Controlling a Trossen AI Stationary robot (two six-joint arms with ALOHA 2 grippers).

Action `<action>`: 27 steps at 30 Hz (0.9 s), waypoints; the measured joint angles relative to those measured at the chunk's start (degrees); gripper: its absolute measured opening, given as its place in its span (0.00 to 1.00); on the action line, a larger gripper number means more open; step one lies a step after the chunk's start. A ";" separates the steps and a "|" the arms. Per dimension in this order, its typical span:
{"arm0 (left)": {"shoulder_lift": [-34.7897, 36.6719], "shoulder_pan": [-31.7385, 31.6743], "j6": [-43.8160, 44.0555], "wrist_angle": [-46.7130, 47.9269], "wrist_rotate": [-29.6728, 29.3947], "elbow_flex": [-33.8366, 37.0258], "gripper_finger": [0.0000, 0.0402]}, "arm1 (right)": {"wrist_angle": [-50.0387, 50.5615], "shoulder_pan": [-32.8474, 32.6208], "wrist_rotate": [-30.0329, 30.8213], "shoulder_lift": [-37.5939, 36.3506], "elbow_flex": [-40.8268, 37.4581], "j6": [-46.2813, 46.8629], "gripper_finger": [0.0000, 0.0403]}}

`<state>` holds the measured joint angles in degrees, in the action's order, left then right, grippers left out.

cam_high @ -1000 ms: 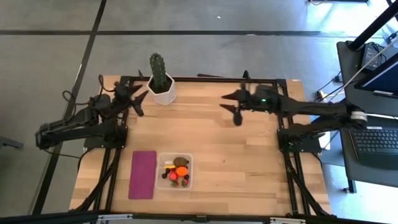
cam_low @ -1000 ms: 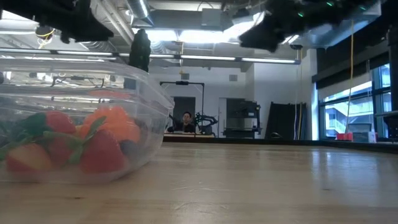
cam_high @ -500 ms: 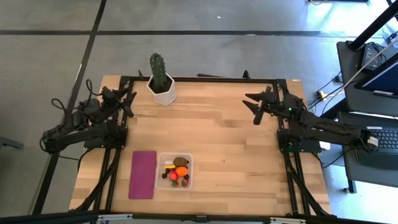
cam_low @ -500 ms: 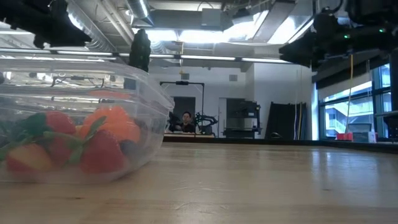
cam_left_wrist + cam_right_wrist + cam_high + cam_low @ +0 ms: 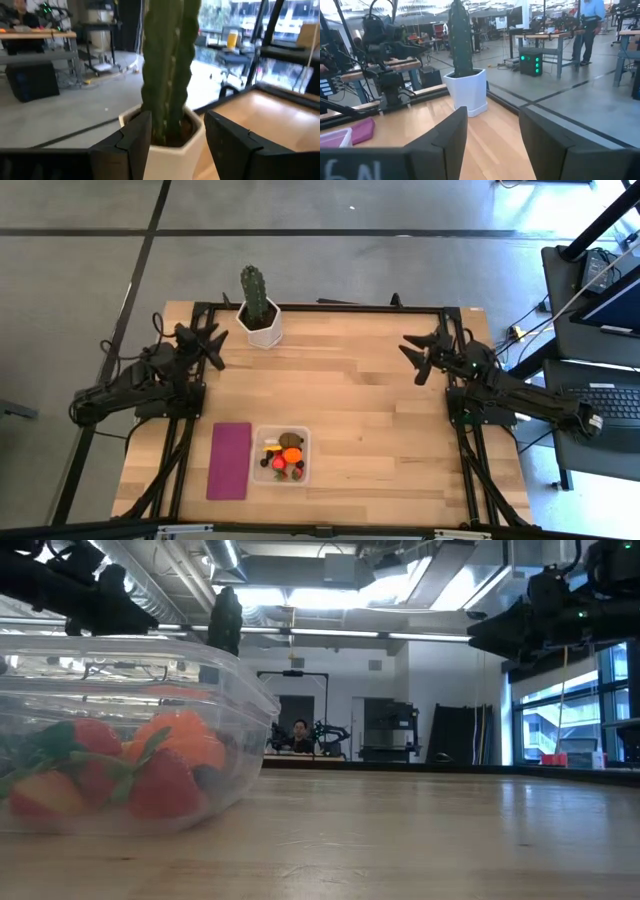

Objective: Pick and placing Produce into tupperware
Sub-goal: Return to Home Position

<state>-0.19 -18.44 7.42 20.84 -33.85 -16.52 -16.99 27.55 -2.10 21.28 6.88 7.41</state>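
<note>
The clear tupperware sits near the table's near edge and fills the left of the low view, tupperware. Inside lie the produce: an orange ball, a brown kiwi, red strawberries and a thin yellow piece. The low view shows a strawberry resting against the tub's wall. My left gripper hangs open near the table's far left corner, beside the cactus. My right gripper hangs open above the table's right side. Both are far from the tub.
A tall green cactus in a white pot stands at the far edge, close in front of my left gripper's fingers. A flat magenta rectangle lies left of the tub. Bare wood spans the table's middle and right. A person sits in the room behind.
My right gripper has drawn back from over the table's middle toward the right edge. My left gripper pulled back toward the left edge, then came a little way toward the cactus again. The tub and fruit have stayed still.
</note>
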 joint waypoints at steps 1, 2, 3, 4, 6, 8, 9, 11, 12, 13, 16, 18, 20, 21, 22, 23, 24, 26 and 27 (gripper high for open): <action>0.04 -0.01 0.04 -1.10 -0.09 0.43 0.44 | -0.03 0.00 -0.01 -0.71 -0.58 0.07 0.45; 0.04 -0.04 0.13 -1.83 -0.10 1.10 0.44 | 0.00 0.00 0.01 -1.49 -1.18 0.20 0.45; 0.04 -0.04 0.42 -1.73 -0.09 1.90 0.44 | 0.03 0.00 0.11 -2.30 -1.77 0.68 0.45; 0.01 -0.04 0.91 -1.69 -0.04 2.56 0.44 | 0.04 0.00 0.37 -3.06 -2.38 1.41 0.45; 0.04 -0.04 1.11 -3.35 -0.07 3.46 0.44 | 0.07 0.00 0.55 -4.79 -3.53 1.97 0.45; 0.04 -0.04 1.48 -3.85 -0.07 4.62 0.44 | 0.07 0.00 0.55 -6.50 -4.50 2.21 0.45; 0.02 -0.04 1.51 -3.58 -0.02 4.91 0.44 | 0.05 0.00 0.56 -7.33 -4.93 2.67 0.45; 0.04 -0.04 1.55 -4.33 -0.11 5.19 0.44 | 0.22 0.00 0.56 -9.04 -5.71 2.87 0.45; 0.04 -0.04 1.62 -4.38 -0.24 5.41 0.44 | 0.41 0.00 0.56 -9.87 -6.05 2.87 0.45; 0.03 -0.04 1.67 -4.29 -0.52 5.71 0.44 | 0.63 0.00 0.58 -10.58 -6.29 2.87 0.45; 0.04 -0.04 1.64 -6.73 -1.09 6.24 0.44 | 2.19 0.00 1.30 -12.82 -6.33 2.84 0.45; 0.04 -0.04 1.62 -8.00 -1.53 7.25 0.44 | 3.08 0.00 2.42 -14.18 -6.33 2.70 0.45; 0.04 -0.03 1.69 -8.48 -1.51 8.08 0.44 | 3.58 0.00 2.53 -15.48 -6.35 1.58 0.45; 0.04 -0.04 2.20 -8.73 -1.54 8.45 0.44 | 3.88 0.00 2.51 -16.20 -6.35 1.33 0.45; 0.04 -0.04 2.75 -8.68 -1.55 8.87 0.44 | 4.45 0.00 2.53 -17.04 -6.35 1.30 0.45; 0.04 -0.03 3.01 -8.53 -1.54 9.24 0.44 | 5.26 0.00 2.53 -17.89 -6.35 1.31 0.45; 0.03 -0.04 3.05 -8.55 -1.53 9.45 0.44 | 6.36 0.00 2.53 -18.73 -6.35 1.40 0.45; 0.04 -0.04 3.11 -9.50 -1.55 9.92 0.44 | 8.35 0.00 2.55 -20.37 -6.35 1.74 0.45; 0.04 -0.04 3.09 -9.75 -1.53 10.21 0.44 | 9.27 0.00 2.55 -21.17 -6.35 2.16 0.45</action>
<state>-0.14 -18.48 10.51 11.09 -35.38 -6.31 -7.72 27.55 0.45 0.11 0.54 9.57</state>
